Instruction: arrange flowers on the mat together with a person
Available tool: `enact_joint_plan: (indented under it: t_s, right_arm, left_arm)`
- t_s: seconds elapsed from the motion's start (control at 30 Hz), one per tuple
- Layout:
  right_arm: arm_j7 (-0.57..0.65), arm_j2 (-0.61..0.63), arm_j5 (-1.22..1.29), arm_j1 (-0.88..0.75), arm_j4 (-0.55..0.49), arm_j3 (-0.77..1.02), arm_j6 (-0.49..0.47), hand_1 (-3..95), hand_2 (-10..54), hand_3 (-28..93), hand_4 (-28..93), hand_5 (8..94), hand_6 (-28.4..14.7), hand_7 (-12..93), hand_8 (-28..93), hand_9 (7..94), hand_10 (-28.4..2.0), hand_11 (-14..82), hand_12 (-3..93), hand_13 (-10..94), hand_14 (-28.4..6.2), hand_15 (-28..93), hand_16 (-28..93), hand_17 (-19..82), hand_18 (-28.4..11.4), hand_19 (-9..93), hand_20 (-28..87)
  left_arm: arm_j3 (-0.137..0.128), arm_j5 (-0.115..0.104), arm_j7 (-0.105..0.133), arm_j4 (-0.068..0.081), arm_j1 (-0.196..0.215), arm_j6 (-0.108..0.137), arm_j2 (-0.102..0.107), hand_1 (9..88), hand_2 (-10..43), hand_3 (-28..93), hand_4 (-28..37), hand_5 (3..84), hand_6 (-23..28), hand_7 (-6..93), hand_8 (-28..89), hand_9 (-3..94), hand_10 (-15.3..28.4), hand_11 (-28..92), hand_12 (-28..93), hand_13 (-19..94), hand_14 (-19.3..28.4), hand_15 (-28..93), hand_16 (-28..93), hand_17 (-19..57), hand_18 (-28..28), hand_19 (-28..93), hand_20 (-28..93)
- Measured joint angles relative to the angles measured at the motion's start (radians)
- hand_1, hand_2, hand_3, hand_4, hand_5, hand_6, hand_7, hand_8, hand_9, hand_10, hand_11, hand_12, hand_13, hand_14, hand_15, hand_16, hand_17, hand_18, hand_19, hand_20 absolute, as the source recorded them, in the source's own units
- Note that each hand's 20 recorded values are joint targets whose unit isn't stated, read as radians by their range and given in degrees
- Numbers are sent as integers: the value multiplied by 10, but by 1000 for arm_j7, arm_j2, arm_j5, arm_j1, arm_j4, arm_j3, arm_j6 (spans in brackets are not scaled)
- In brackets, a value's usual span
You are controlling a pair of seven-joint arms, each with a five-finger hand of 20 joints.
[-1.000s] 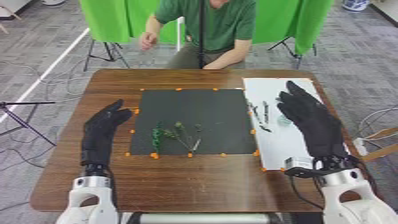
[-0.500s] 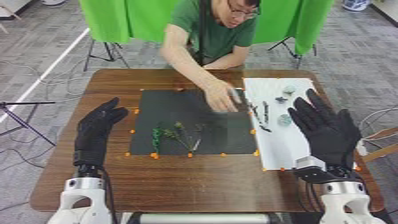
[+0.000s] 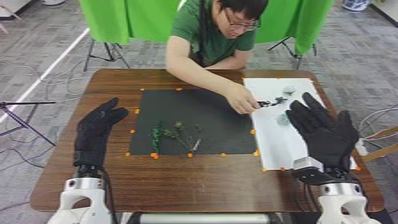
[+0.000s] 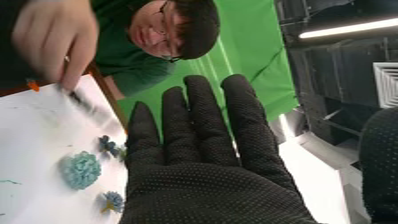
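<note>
The left hand [image 3: 92, 136], open and empty, hangs by the mat's [image 3: 233, 134] left edge. The right hand [image 3: 327, 139], fingers straight and holding nothing, is over the sheet's [image 3: 277, 152] right side. The round flower [image 3: 283, 119] lies on the sheet, just left of its fingers, so that hand seems better placed to take it. Farther off, the person's hand [image 3: 240, 100] reaches a dark sprig [image 3: 265, 104]; whether gripped, one cannot tell.

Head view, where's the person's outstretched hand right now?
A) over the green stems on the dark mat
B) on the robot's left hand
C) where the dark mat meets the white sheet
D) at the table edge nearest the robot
C: the person's hand is at the border between the dark mat and the white sheet.
</note>
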Motion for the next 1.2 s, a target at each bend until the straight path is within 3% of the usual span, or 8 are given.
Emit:
enact_joint_plan:
  t_s: [0.73, 0.93, 1.0, 1.1, 1.17, 1.2]
  right_arm:
    - [0, -5, 2, -2, 0, -6, 14, 16, 68, 745, -207, 438, -41, 69, -86, 429, -156, 46, 93, 284, -93, 106, 36, 151, -96, 5, 211]
    - [-1, -5, 1, -2, 1, -10, 22, 57, 13, 758, -195, 440, -35, 77, -85, 432, -156, 49, 101, 284, -92, 110, 39, 156, -108, 10, 220]
    - [-1, -4, -3, -1, 1, -12, 25, 111, -28, 757, -188, 439, -28, 88, -87, 431, -154, 49, 113, 296, -93, 118, 49, 178, -114, 18, 244]
    - [-3, -1, -42, 2, 3, -15, 36, 180, -60, 747, -184, 436, -26, 104, -90, 426, -150, 50, 127, 331, -108, 133, 75, 202, -121, 58, 285]
    - [-3, 7, -137, 11, 5, -15, 53, 218, -70, 734, -180, 438, -25, 120, -96, 432, -149, 52, 140, 388, -124, 151, 118, 217, -127, 124, 315]
    - [-3, 15, -205, 19, 8, -15, 65, 237, -87, 740, -187, 437, -25, 127, -98, 437, -148, 54, 155, 434, -129, 156, 167, 222, -133, 203, 337]
  left_arm:
    - [-4, -2, -8, 1, 3, 0, -1, 308, -45, 633, -181, 487, 33, 131, -57, 505, 134, 208, 146, 423, 169, 154, -9, 101, 100, 58, 198]
    - [-4, -3, -8, 1, 3, 0, -1, 308, -46, 633, -182, 487, 34, 130, -57, 506, 134, 208, 146, 423, 169, 154, -9, 101, 100, 59, 198]
    - [-4, -4, -8, 2, 3, 0, -1, 308, -45, 633, -182, 487, 34, 130, -57, 506, 134, 208, 146, 423, 169, 154, -9, 100, 100, 59, 198]
    - [-4, -5, -8, 2, 3, 1, -1, 309, -45, 631, -182, 487, 33, 131, -57, 506, 134, 208, 146, 423, 169, 154, -9, 100, 101, 58, 198]
    - [-4, -6, -8, 2, 3, 1, -1, 308, -45, 633, -181, 487, 33, 132, -57, 505, 134, 208, 146, 423, 168, 154, -9, 100, 101, 59, 198]
    - [-4, -6, -8, 2, 3, 1, -1, 308, -46, 633, -181, 487, 33, 132, -57, 506, 134, 208, 146, 424, 168, 154, -9, 100, 101, 59, 198]
